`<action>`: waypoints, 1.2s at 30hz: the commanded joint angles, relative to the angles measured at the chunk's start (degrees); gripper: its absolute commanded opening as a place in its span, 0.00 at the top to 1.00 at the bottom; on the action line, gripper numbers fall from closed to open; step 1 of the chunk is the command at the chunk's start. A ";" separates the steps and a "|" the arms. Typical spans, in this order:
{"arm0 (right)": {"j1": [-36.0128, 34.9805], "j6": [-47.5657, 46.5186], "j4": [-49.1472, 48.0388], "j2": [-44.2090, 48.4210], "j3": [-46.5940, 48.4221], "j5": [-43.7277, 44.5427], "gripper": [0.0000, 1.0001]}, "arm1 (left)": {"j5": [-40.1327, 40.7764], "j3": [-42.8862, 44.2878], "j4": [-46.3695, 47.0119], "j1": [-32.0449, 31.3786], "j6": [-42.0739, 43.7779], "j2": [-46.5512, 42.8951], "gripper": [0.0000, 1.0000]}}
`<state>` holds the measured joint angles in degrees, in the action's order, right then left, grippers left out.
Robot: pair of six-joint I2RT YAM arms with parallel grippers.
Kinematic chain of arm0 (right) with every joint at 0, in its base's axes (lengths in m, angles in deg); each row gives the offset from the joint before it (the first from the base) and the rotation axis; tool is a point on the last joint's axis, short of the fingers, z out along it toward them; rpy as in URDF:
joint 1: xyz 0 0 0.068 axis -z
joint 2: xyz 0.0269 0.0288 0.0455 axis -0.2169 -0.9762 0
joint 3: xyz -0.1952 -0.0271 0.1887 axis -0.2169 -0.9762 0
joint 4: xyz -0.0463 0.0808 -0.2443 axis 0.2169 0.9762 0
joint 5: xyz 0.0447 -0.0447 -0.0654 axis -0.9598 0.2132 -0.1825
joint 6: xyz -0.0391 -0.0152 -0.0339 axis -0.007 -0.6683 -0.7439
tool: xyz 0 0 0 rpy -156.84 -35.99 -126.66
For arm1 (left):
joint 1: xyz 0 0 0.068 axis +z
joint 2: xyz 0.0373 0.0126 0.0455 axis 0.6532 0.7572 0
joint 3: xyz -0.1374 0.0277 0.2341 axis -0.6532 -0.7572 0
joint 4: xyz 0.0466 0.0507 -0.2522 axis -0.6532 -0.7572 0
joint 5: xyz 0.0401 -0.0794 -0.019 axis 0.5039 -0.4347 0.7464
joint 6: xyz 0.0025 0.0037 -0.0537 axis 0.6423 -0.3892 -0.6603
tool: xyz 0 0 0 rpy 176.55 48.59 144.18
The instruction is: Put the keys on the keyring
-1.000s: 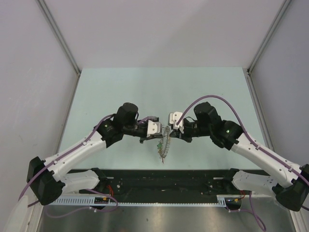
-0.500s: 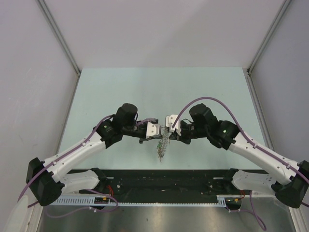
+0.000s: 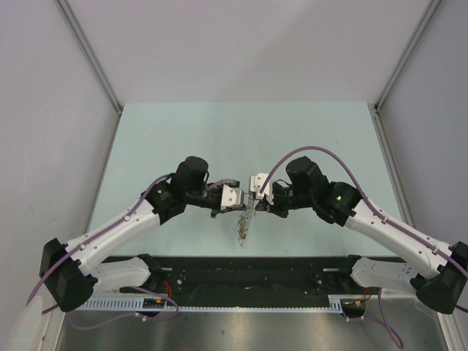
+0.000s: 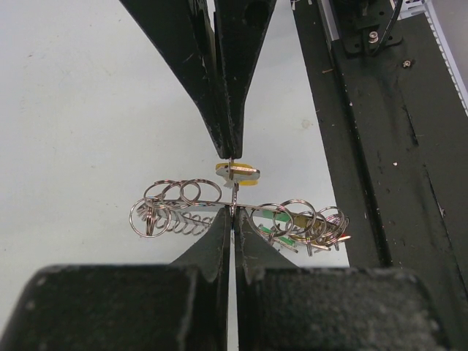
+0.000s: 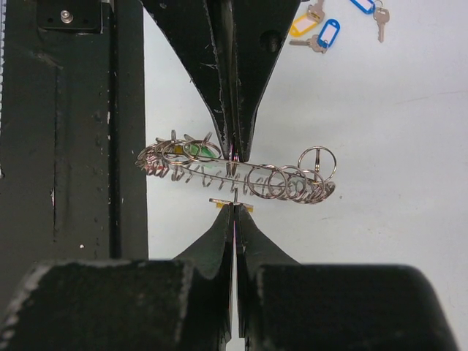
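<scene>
The keyring (image 3: 245, 223) hangs edge-on between my two grippers above the table's near middle. It is a wire ring strung with many small rings and red, yellow and green tags (image 4: 292, 219) (image 5: 252, 179). My left gripper (image 3: 240, 210) (image 4: 232, 212) is shut on the ring's wire from the left. My right gripper (image 3: 254, 208) (image 5: 234, 207) is shut on a small yellow-tagged key (image 5: 232, 202) (image 4: 238, 171), held right against the ring. Three loose keys lie on the table in the right wrist view: one yellow-tagged (image 5: 303, 25) and two blue-tagged (image 5: 330, 33) (image 5: 363, 5).
A black rail (image 3: 248, 267) (image 4: 395, 146) (image 5: 73, 110) runs along the near edge just below the hanging ring. The pale green table (image 3: 241, 139) is bounded by grey walls on the left, right and back.
My right gripper has lowered slightly with the yellow-tagged key, staying beside the keyring. The ring has swung slightly. The left arm has barely moved.
</scene>
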<state>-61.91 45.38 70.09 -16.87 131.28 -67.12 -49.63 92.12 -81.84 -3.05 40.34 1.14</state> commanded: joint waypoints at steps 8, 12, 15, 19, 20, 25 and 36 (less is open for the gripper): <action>-0.45 -0.75 -1.98 -0.19 2.61 -1.49 1.00 | -4.13 0.28 2.54 -0.38 1.11 -1.37 1.00; -0.27 -0.66 -2.06 -0.36 2.61 -1.40 1.00 | -4.30 0.46 2.63 -0.46 0.93 -1.37 1.00; -0.27 -0.58 -2.24 -0.19 2.61 -1.67 1.00 | -4.13 0.46 2.72 -0.46 0.84 -1.28 0.99; -0.27 -0.66 -2.24 -0.28 2.61 -2.10 1.00 | -4.12 0.46 2.72 -0.46 0.76 -1.10 1.00; -0.27 -0.66 -2.24 -0.28 2.69 -2.19 1.00 | -4.04 0.37 2.80 -0.46 0.76 -1.19 1.00; -0.27 -0.66 -2.50 -0.10 2.61 -2.63 1.00 | -3.86 0.46 2.80 -0.46 0.49 -1.01 1.00; -0.27 -0.40 -3.12 -0.01 2.61 -2.37 1.00 | -3.95 0.55 2.63 -0.46 0.40 -0.75 1.00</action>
<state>-61.93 45.38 69.61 -17.08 131.28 -68.78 -50.00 92.12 -81.79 -3.10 40.19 1.14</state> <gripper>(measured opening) 0.009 0.010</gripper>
